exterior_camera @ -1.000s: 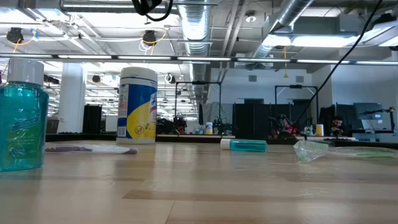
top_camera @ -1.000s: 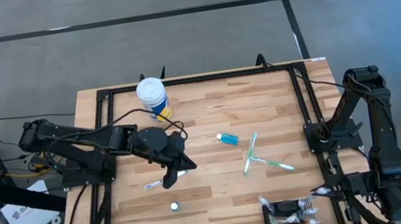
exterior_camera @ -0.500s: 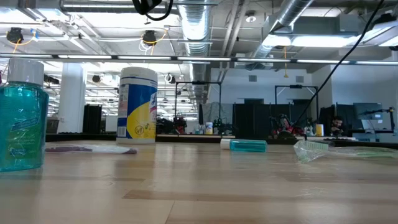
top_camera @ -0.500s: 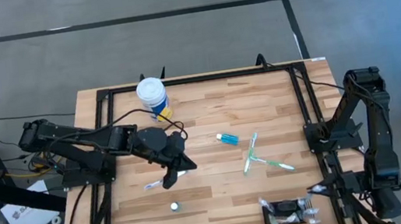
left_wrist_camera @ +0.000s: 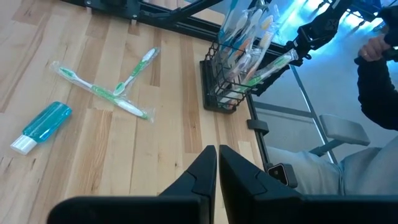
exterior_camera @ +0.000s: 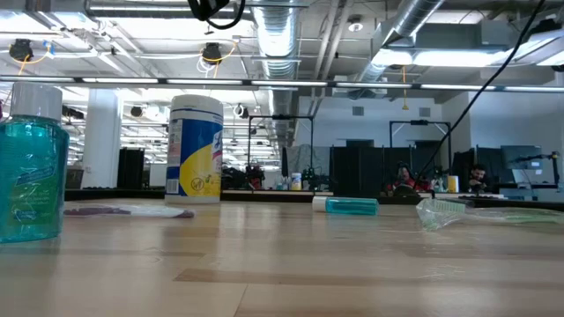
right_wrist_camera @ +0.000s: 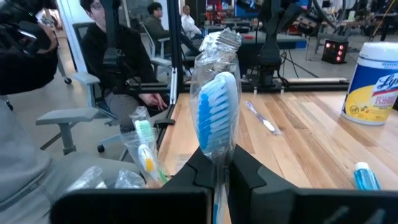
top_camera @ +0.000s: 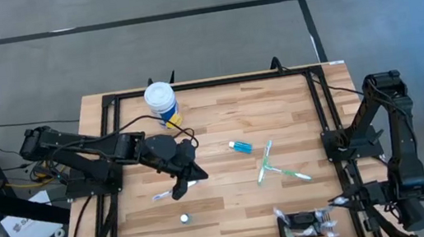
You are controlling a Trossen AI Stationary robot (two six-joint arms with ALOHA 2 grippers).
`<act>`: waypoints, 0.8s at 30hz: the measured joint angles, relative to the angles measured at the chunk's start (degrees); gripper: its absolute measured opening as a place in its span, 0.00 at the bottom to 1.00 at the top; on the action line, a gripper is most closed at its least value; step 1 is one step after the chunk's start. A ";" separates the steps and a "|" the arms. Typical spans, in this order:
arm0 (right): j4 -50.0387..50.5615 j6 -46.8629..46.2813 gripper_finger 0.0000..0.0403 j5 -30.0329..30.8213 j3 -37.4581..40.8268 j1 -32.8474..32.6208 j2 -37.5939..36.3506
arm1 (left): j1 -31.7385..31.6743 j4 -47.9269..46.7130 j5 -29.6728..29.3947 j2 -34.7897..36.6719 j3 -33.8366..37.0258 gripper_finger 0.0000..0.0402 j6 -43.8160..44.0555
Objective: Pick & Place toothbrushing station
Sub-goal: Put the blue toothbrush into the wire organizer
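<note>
- Black and ribbed, the toothbrushing station (top_camera: 300, 225) sits at the worktop's near edge toward the right corner, with wrapped brushes standing in it.
- My right gripper (right_wrist_camera: 216, 163) hangs just beside the station at the worktop's right edge, jaws closed on a blue wrapped toothbrush (right_wrist_camera: 216, 118).
- My left gripper (top_camera: 179, 191) hovers left of centre over the worktop (top_camera: 232, 199), jaws pressed together and holding nothing.
- Two green toothbrushes (top_camera: 273, 166) lie crossed right of centre, a small blue tube (top_camera: 240, 147) just beside them.
- A white-lidded tub (top_camera: 161, 102) stands near the far edge, left side.
</note>
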State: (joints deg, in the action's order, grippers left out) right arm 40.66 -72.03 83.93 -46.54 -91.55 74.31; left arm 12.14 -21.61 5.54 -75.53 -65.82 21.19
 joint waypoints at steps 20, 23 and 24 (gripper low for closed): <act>0.02 -6.16 0.01 0.05 -0.03 -0.31 5.07 | 0.00 0.39 0.00 0.00 0.00 0.03 -1.32; 0.38 -6.43 0.01 0.09 -0.04 -0.30 5.15 | 0.00 0.60 0.00 0.00 0.00 0.03 -1.31; 0.51 -6.22 0.01 0.07 -0.04 -0.16 5.03 | 0.00 0.66 0.00 0.00 0.00 0.03 -1.31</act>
State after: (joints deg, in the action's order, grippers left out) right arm 41.17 -78.25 84.00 -46.59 -91.71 79.33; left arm 12.14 -20.94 5.54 -75.53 -65.82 19.88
